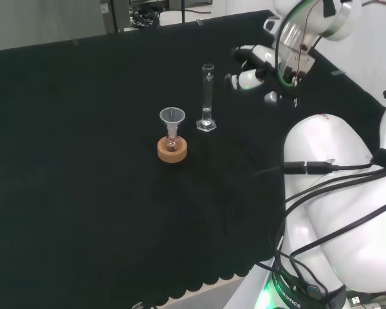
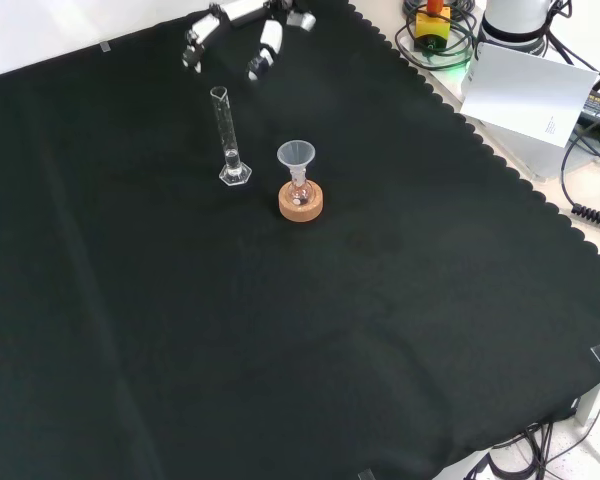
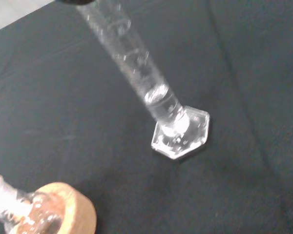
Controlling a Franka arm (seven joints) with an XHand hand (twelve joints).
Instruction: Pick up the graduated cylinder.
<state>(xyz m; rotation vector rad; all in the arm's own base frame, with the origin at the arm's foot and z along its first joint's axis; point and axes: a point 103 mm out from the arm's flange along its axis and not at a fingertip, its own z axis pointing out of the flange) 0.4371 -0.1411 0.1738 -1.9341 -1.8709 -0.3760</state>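
While the graduated cylinder (image 1: 208,96) is standing upright, untouched | hand (image 1: 254,67) is hovering at its 3 o'clock in head view, fingers relaxed, gripping nothing | grasp and lift remaining

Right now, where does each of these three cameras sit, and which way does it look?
Head view: behind and above the arm's base, looking over the white arm links at the graduated cylinder; the hand hovers beside it.
Front view: adjacent side, looking down on the black cloth; the hand enters at top.
Wrist view: at the wrist, looking down the cylinder to its hexagonal base.
All share the cylinder and the cork ring.
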